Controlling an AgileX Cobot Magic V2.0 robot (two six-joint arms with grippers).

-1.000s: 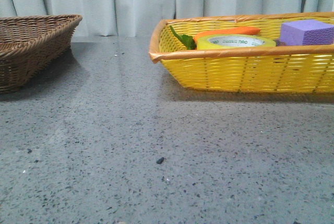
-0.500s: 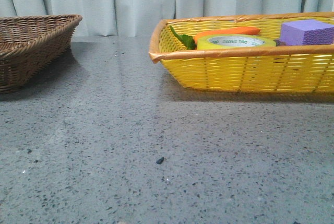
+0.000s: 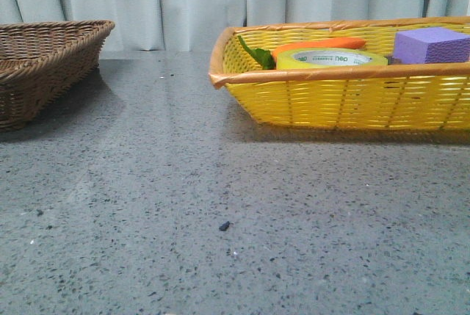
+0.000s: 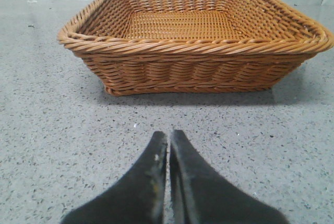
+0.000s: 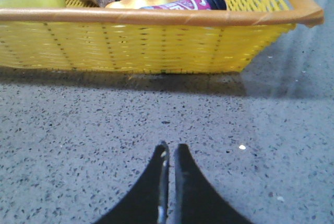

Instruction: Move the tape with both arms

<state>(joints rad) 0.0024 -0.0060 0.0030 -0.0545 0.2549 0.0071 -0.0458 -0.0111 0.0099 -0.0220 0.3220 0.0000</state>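
Tape (image 3: 332,58) in yellow basket (image 3: 345,98) | both tools clenched (wrist views only): left tool (image 4: 168,139), right tool (image 5: 170,150)

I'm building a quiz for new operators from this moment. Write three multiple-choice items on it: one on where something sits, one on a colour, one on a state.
1. Where is the tape?
A. On the bare table
B. In the yellow basket
C. In the brown basket

2. What colour is the block in the yellow basket?
A. Purple
B. Red
C. Black

3. How are the left gripper's fingers?
A. Spread wide
B. Shut on the tape
C. Shut on nothing

Key:
1 B: the tape lies inside the yellow basket, beside the carrot.
2 A: the block is plainly purple.
3 C: the left gripper has its fingers pressed together over the table, with the empty brown basket ahead of it; the right gripper is likewise shut.
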